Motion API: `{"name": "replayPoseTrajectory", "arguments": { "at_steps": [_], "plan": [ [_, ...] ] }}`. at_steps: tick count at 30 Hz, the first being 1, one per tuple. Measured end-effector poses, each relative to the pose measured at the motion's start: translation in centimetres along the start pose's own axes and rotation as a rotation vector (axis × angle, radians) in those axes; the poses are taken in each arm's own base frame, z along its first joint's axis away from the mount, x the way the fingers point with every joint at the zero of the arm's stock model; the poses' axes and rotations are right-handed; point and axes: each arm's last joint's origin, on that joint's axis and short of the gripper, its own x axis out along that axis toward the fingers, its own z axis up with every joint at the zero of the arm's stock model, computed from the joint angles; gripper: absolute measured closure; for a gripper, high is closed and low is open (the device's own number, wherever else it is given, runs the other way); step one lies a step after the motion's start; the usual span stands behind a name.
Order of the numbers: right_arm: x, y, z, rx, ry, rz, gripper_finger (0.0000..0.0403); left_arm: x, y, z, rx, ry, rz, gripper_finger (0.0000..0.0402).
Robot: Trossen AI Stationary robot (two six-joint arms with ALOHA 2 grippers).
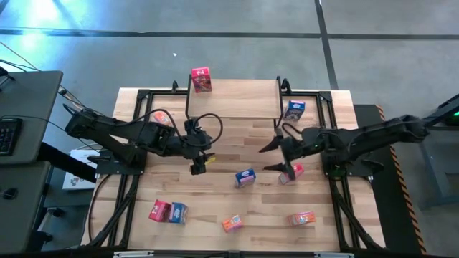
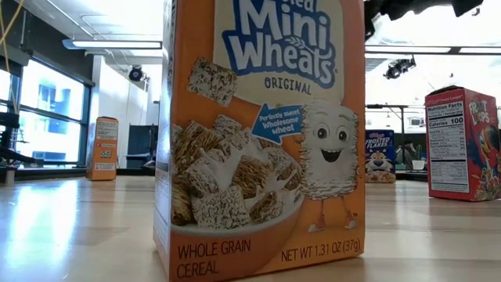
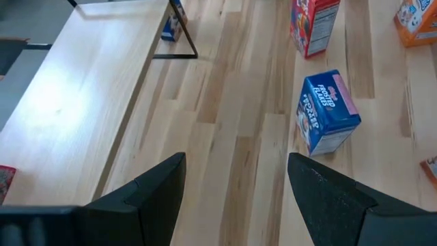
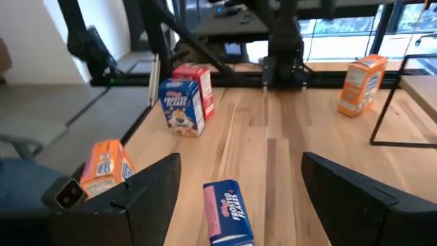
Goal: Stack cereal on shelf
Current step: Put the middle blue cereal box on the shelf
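Early stage, approx one of nine done. Low shelf w/ light wooden plank top and thin black legs (image 1: 237, 97) at far edge of wooden surface (image 1: 215, 190); only one small pink-red cardboard cereal box (image 1: 201, 79) on it, at back-left corner. Rest still off shelf: orange box (image 1: 162, 118) by left arm, blue box (image 1: 294, 110) beside shelf's right end, blue box lying mid-surface (image 1: 244, 178), pink-red box (image 1: 290, 173), pink-red + blue pair (image 1: 168, 211), two orange boxes near front (image 1: 232, 223) (image 1: 301, 218). Left gripper (image 1: 199, 163) part open, empty, near shelf's front edge. Right gripper (image 1: 274, 156) part open, empty, over pink-red box. Next likely: grab blue mid box.
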Motion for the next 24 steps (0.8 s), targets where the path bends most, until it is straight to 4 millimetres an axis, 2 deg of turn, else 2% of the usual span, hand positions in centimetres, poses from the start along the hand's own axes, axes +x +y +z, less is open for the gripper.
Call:
{"name": "replayPoseTrajectory", "arguments": {
  "at_steps": [9, 24],
  "plan": [
    [3.0, 1.1, -0.7, -0.071, 0.095, -0.005, 0.0107, 0.0, 0.0, 0.0, 0.000, 0.000, -0.001, 0.0153],
    [6.8, 0.8, -4.4, -0.062, 0.280, -0.002, 0.0107, 0.0, 0.0, 0.0, -0.001, 0.000, -0.002, 0.0153]
  ]
}}
